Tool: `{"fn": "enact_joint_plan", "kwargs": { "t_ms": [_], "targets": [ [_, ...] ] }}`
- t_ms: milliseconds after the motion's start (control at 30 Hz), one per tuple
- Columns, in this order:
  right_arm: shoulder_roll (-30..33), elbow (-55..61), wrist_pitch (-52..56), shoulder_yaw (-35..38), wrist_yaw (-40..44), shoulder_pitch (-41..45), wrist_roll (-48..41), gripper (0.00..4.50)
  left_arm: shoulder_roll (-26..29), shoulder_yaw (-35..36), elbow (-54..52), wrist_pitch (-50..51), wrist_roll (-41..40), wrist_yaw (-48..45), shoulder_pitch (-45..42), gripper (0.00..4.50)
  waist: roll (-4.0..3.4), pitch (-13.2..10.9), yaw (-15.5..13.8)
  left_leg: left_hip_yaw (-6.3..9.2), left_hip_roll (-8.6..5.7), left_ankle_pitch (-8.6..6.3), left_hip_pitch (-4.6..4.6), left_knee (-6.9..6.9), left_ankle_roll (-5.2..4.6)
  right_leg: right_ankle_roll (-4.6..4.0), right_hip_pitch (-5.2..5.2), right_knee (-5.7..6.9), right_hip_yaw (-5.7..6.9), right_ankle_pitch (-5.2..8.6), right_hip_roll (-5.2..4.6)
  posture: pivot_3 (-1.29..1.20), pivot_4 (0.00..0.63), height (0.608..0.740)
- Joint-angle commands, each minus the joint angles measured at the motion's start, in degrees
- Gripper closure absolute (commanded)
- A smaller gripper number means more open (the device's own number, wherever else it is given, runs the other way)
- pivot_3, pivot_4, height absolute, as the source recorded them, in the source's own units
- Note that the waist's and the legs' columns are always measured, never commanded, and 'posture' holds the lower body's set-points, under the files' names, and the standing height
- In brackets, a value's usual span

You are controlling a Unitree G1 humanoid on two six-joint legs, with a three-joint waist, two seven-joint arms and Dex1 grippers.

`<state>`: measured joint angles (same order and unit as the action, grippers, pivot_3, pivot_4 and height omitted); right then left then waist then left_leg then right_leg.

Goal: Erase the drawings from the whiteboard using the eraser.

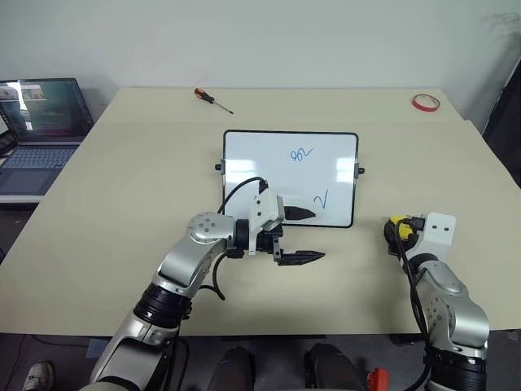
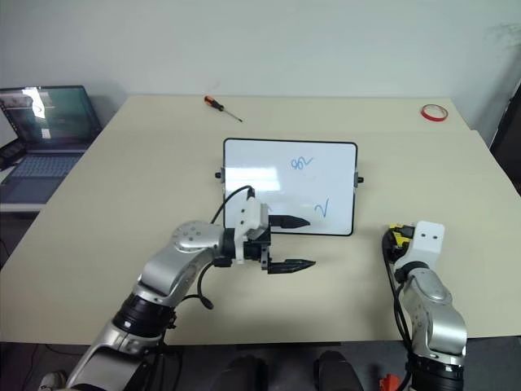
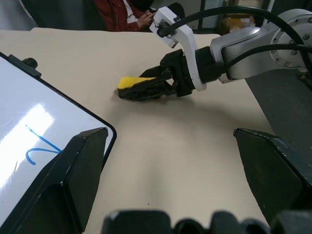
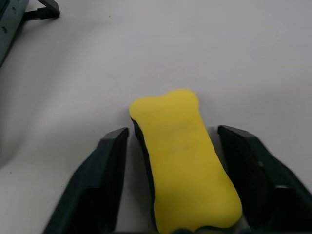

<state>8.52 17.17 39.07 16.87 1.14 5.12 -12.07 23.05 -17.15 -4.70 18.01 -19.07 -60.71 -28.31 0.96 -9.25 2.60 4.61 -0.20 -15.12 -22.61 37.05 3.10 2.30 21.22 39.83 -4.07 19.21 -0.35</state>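
Closest in, at about four o'clock from the board, the yellow eraser lies on the tan table with the right gripper set around it. Whether it is actually pinched yet, I cannot tell from here. Over at my six o'clock the left gripper hangs with its jaws spread wide and nothing in them, pointing across toward three o'clock; one finger sits over the near edge of the whiteboard, the other just short of it.

The board lies flat in the middle of the table, and the drawings are untouched: a blue check mark near the near edge and a looped squiggle up toward twelve. So I read this as the pick-up step, with no wiping begun.

The next move calls for a firm hold on the eraser, a lift, and a carry toward ten o'clock onto the check mark — flat side down. The left arm may want to steady the frame.

Far off, a screwdriver lies at eleven, a red tape ring at one, and a laptop sits out past nine.
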Motion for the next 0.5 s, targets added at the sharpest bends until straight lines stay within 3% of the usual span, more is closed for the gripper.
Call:
{"fn": "enact_joint_plan", "kwargs": {
  "t_ms": [33,100,500],
  "targets": [
    [0.68,0.84,-1.34,0.87,-0.31,0.44,-0.09,2.86,-0.29,1.18,-0.51,-1.58,-0.06,-0.28,-1.38,0.0,0.0,0.0,0.0,0.0,0.0,0.0,0.0,0.0,0.0,0.0,0.0,0.0,0.0,0.0,0.0,0.0,0.15,0.74],
    [0.78,0.78,-1.49,0.91,-0.47,0.38,0.05,3.19,-0.36,1.13,-0.26,-1.8,0.0,-0.43,-1.57,0.0,0.0,0.0,0.0,0.01,0.0,0.0,0.0,0.0,0.0,0.0,0.0,0.0,0.01,0.0,0.0,0.0,0.15,0.74],
    [0.32,1.94,-1.85,0.79,-1.71,-0.05,-0.08,3.19,-0.61,1.17,-0.16,-1.88,0.1,-0.06,-1.72,0.0,0.0,0.0,0.01,0.0,0.0,0.0,0.0,0.0,0.0,0.0,0.0,0.0,0.0,0.0,0.0,0.0,0.15,0.74]
  ]
}}
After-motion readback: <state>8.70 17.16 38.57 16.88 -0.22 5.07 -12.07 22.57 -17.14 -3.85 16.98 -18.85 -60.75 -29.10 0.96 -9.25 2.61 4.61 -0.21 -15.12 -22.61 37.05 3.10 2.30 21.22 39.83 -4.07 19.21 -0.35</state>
